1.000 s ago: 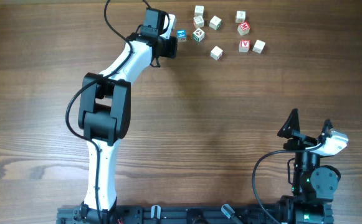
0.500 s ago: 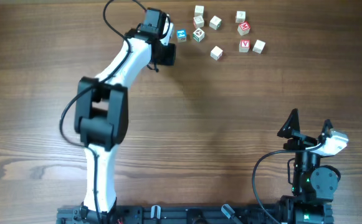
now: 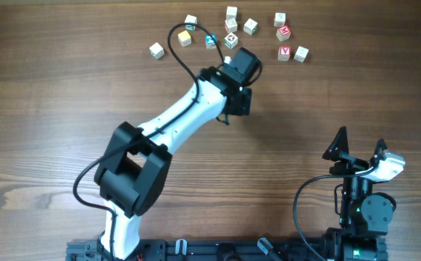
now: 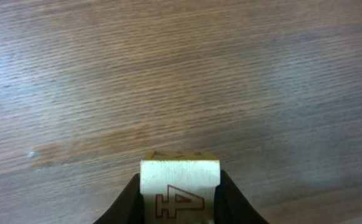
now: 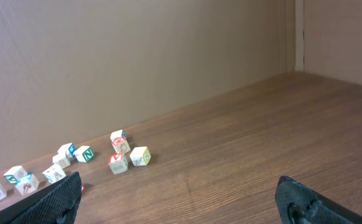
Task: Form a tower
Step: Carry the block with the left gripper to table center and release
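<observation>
My left gripper is shut on a pale wooden cube with a red-outlined "A" on its face, held just above bare wood. From overhead the left gripper hangs a little in front of the scattered letter cubes, and the held cube is hidden under it. The loose cubes lie singly, among them a blue-marked one and red-and-white ones. No tower stands in any view. My right gripper rests open near the front right, with its fingers wide apart and nothing between them.
Several loose cubes spread along the table's far edge near its middle. The left arm's white link slants across the middle. A brown wall stands behind the table.
The left arm has swung right and toward the front from the cluster's left side, carrying the cube. Three cubes it had covered at the back left now show. The right arm is still.
</observation>
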`<action>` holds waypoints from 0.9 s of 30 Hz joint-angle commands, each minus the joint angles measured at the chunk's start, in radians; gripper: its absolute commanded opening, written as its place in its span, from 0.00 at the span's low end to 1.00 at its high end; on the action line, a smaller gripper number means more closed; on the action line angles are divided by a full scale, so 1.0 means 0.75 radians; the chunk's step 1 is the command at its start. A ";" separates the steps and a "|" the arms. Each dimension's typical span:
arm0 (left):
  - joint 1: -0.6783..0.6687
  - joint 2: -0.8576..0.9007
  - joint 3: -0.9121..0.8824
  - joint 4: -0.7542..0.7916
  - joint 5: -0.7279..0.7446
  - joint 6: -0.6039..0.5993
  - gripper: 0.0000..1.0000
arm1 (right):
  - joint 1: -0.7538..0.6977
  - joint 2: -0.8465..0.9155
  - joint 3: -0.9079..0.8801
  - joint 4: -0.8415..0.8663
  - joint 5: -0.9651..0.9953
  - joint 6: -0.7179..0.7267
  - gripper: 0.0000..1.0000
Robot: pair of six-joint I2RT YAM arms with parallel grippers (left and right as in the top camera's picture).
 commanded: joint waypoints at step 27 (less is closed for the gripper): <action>-0.231 0.142 -0.225 0.367 0.008 -0.164 0.23 | -0.004 -0.008 -0.002 0.003 -0.002 -0.022 1.00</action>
